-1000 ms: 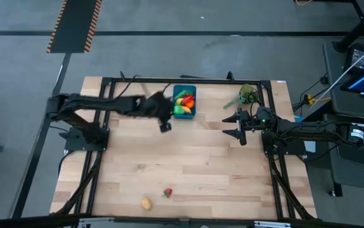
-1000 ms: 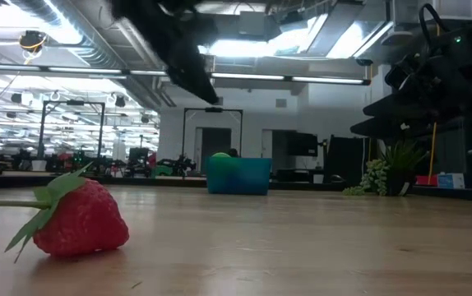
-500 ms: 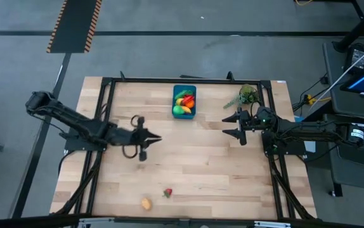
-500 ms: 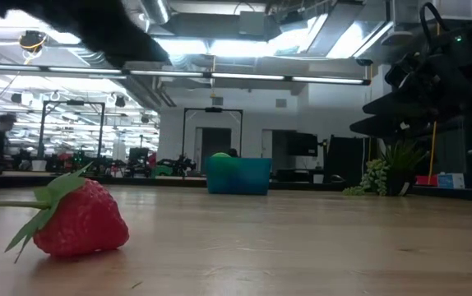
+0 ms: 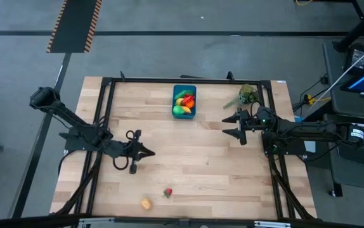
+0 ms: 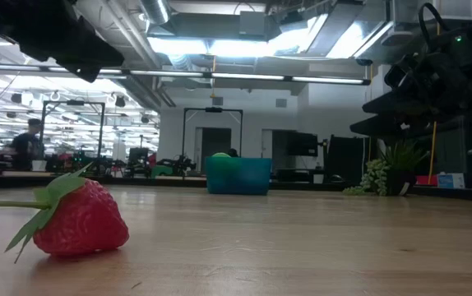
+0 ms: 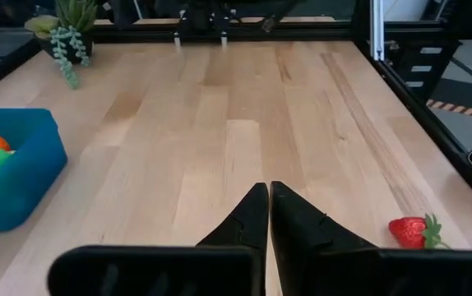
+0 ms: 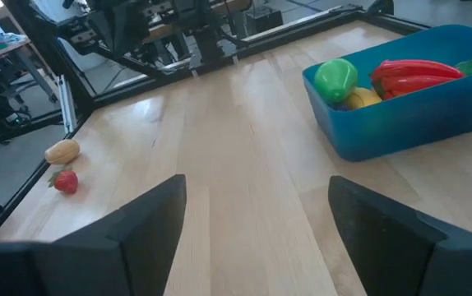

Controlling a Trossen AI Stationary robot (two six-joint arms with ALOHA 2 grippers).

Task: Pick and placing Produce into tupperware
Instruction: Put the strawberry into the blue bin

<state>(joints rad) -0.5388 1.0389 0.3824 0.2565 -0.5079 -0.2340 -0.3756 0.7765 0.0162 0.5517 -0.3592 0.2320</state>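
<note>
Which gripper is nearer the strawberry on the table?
Left. The left gripper hovers just up-table of the strawberry; the right gripper waits farther off, near the plant.

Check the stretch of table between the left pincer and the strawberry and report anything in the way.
Nothing visible blocks it. The left pincer, fingers shut, sits over bare wood, and only open table lies between it and the strawberry. The small yellowish piece lies beside the strawberry, off that line.
</note>
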